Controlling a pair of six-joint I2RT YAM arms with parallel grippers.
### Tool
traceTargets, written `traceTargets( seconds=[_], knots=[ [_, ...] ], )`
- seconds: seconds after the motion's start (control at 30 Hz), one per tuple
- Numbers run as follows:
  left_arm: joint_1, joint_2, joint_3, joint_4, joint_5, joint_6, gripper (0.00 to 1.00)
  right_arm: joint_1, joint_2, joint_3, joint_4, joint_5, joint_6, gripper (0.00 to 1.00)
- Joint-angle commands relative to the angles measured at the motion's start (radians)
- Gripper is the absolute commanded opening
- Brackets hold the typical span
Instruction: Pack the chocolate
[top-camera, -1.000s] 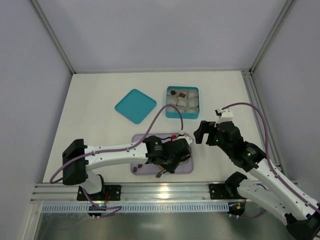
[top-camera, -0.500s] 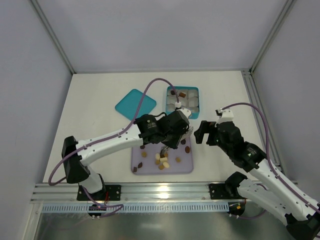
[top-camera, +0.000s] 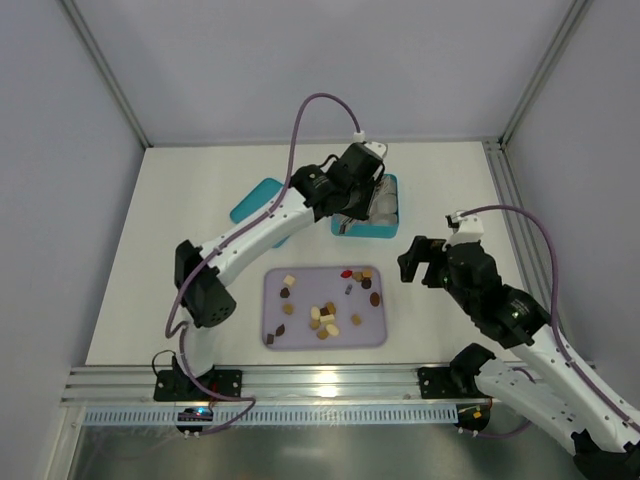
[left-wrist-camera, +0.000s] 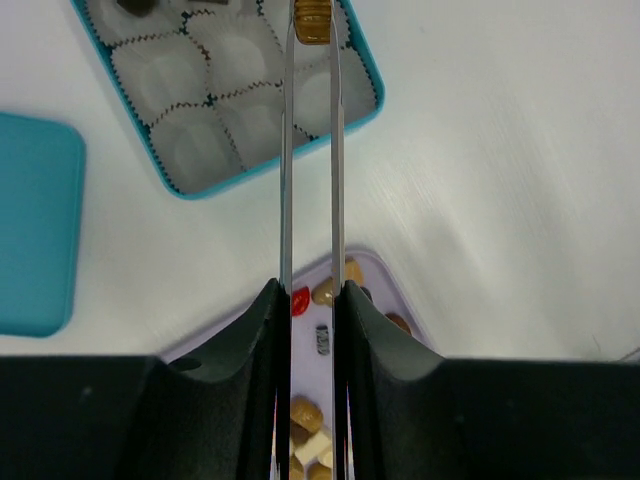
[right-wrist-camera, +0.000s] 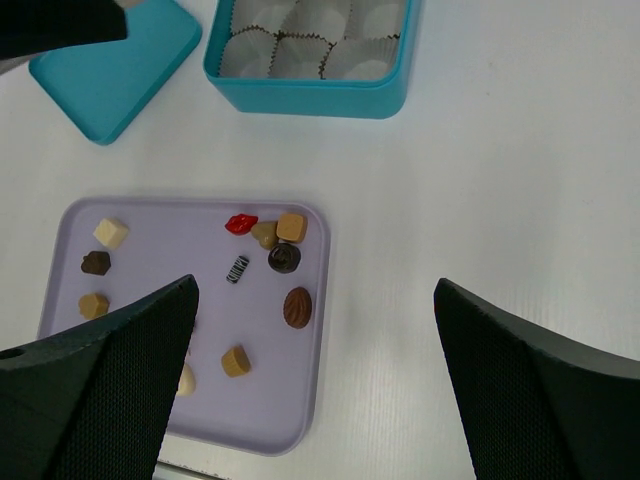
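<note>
Several chocolate pieces (top-camera: 322, 315) in brown, tan, cream and red lie on a lavender tray (top-camera: 372, 335); the right wrist view shows them too, among them a brown oval (right-wrist-camera: 297, 307). My left gripper (top-camera: 345, 224) hangs over the teal box (top-camera: 386, 212) of white paper cups (left-wrist-camera: 180, 80). Its thin fingers are shut on a tan chocolate (left-wrist-camera: 312, 18) held above the box. Two dark pieces (left-wrist-camera: 135, 5) sit in cups at the box's far side. My right gripper (top-camera: 420, 262) stands open beside the tray's right end with nothing between its fingers.
The teal lid (top-camera: 258, 205) lies flat left of the box, partly under my left arm, and shows in the right wrist view as lid (right-wrist-camera: 115, 60). White walls and metal posts close the table at back and sides.
My left arm has risen from the tray and swung back to the box, carrying the tan chocolate. The tray's pieces are uncovered. My right arm shifted slightly.
</note>
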Motion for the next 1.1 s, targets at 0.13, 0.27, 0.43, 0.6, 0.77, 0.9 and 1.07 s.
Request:
traceTargets(
  seconds=[0.13, 0.27, 0.43, 0.6, 0.77, 0.9, 1.07],
  knots=[
    [0.051, 0.175, 0.182, 0.106, -0.017, 0.108, 0.21, -0.004, -0.053, 0.085, -0.067, 0.051, 0.005, 1.0],
    [0.074, 0.25, 0.222, 0.154, -0.022, 0.112, 0.21, -0.003, -0.081, 0.094, -0.099, 0.065, 0.003, 1.0],
    [0.084, 0.324, 0.254, 0.211, -0.007, 0.112, 0.22, -0.006, -0.099, 0.099, -0.116, 0.068, 0.0, 1.0],
    [0.092, 0.379, 0.282, 0.229, -0.008, 0.102, 0.22, -0.004, -0.105, 0.099, -0.125, 0.069, -0.005, 1.0],
    [0.095, 0.401, 0.282, 0.247, -0.026, 0.091, 0.23, -0.006, -0.111, 0.091, -0.127, 0.071, -0.008, 1.0],
    [0.1, 0.416, 0.282, 0.251, -0.028, 0.091, 0.24, -0.004, -0.113, 0.082, -0.124, 0.068, -0.011, 1.0],
    [0.101, 0.424, 0.279, 0.251, -0.036, 0.094, 0.28, -0.004, -0.113, 0.073, -0.113, 0.065, -0.011, 1.0]
  ],
)
